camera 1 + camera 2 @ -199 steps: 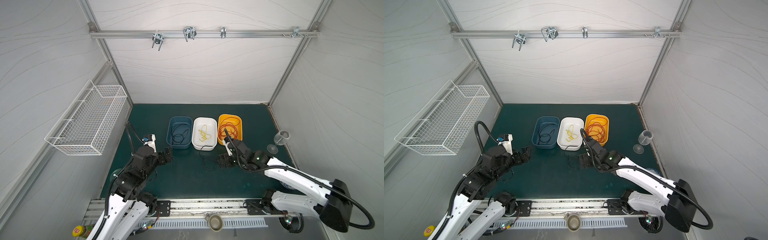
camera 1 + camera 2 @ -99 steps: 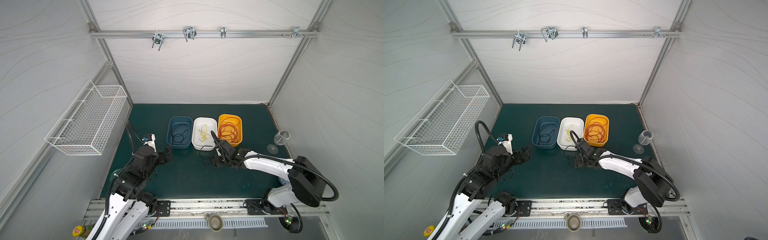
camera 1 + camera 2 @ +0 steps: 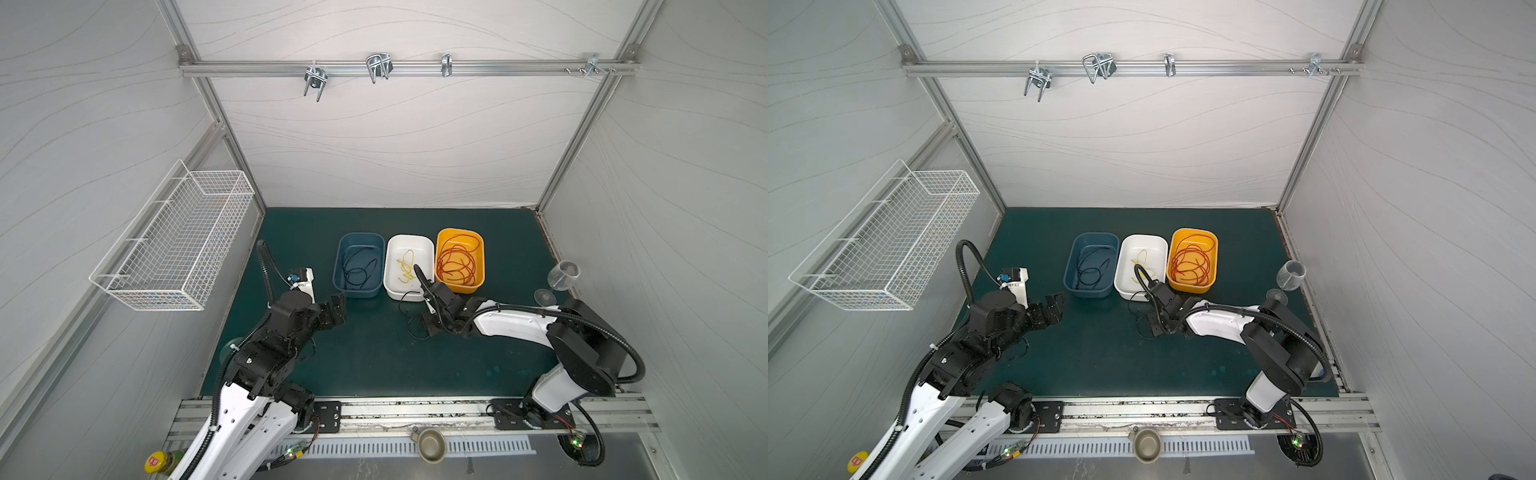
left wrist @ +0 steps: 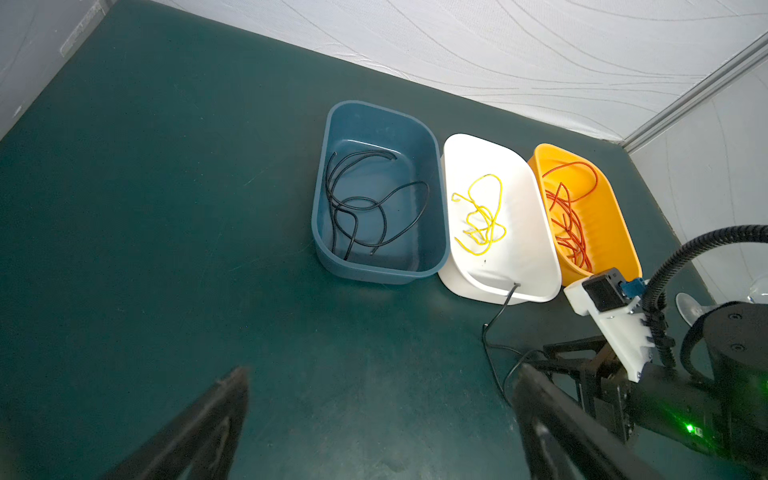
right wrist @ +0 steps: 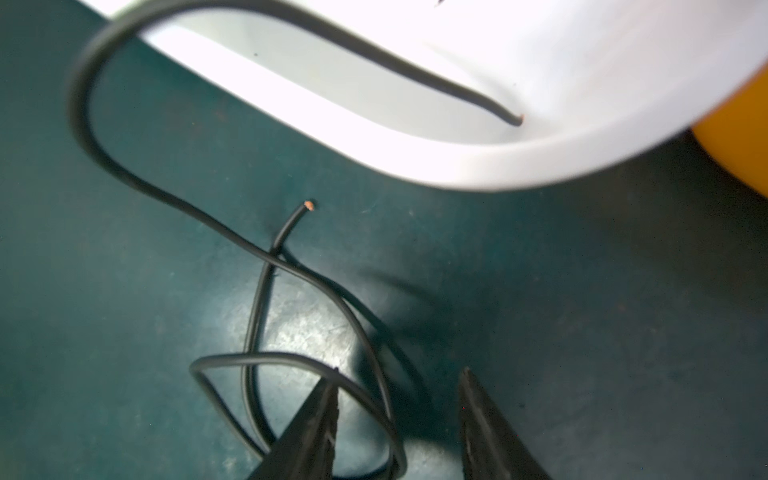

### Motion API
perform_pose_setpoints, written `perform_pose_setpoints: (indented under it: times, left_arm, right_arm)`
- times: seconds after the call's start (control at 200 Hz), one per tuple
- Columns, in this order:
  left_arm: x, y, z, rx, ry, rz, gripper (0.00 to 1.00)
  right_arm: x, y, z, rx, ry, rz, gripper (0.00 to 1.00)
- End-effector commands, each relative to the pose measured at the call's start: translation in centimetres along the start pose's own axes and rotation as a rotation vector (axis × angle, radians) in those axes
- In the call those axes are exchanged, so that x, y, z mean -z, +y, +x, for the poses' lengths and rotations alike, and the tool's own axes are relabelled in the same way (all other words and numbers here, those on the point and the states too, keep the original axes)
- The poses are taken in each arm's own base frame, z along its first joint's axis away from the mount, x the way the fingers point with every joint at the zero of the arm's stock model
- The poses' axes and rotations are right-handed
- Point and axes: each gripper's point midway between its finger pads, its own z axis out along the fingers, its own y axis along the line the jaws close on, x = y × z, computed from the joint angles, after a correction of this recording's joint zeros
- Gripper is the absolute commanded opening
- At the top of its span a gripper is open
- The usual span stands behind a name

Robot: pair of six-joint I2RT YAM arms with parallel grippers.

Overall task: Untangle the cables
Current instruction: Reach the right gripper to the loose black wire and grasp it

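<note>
a loose black cable (image 5: 79, 120) lay on the desk (image 3: 374, 365) just near of the white tub (image 3: 422, 249), with one end hooked over that tub's near rim. the right jaws stood partly apart astride a loop of this cable, not clamped on it. black cables (image 4: 355, 203) lay in the blue tub (image 3: 358, 291), a yellow cable (image 4: 482, 220) in the white tub, and red cables (image 4: 567, 224) in the orange tub (image 3: 460, 230). the left jaws were wide open and empty, left of the blue tub.

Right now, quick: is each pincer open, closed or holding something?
Left pincer: wide open, holding nothing.
Right pincer: open, black cable looped between its jaws, not gripped.
</note>
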Motion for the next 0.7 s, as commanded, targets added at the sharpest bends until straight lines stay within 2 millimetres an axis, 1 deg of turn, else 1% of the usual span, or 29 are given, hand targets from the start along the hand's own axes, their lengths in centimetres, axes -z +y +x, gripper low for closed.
perform_pose_setpoints:
  times: [0.0, 0.17, 0.3, 0.43, 0.52, 0.64, 0.695]
  left_arm:
    - [0.3, -0.4, -1.1, 0.007, -0.043, 0.012, 1.00]
    - [0.3, -0.5, -1.0, 0.001, -0.041, 0.016, 1.00]
    - [0.3, -0.6, -1.0, -0.001, -0.041, 0.019, 1.00]
    - [0.3, -0.6, -1.1, -0.002, -0.045, 0.022, 1.00]
    - [0.4, -0.6, -1.1, -0.004, -0.045, 0.023, 1.00]
    - [0.4, -0.7, -1.1, -0.004, -0.048, 0.025, 1.00]
    - [0.4, -0.7, -1.2, -0.004, -0.049, 0.025, 1.00]
  right_arm:
    - [-0.4, 0.6, -1.1, 0.024, -0.033, -0.010, 0.38]
    - [-0.8, 1.2, -1.0, 0.037, -0.025, -0.038, 0.24]
    - [-0.4, 2.2, -1.3, 0.078, -0.039, -0.043, 0.18]
    - [0.4, 3.3, -1.8, 0.135, -0.058, -0.030, 0.13]
    - [0.9, 4.1, -1.8, 0.162, -0.060, -0.035, 0.05]
    - [2.0, 4.9, -2.0, 0.200, -0.080, -0.023, 0.02]
    - [2.9, 5.4, -2.3, 0.213, -0.099, -0.027, 0.00]
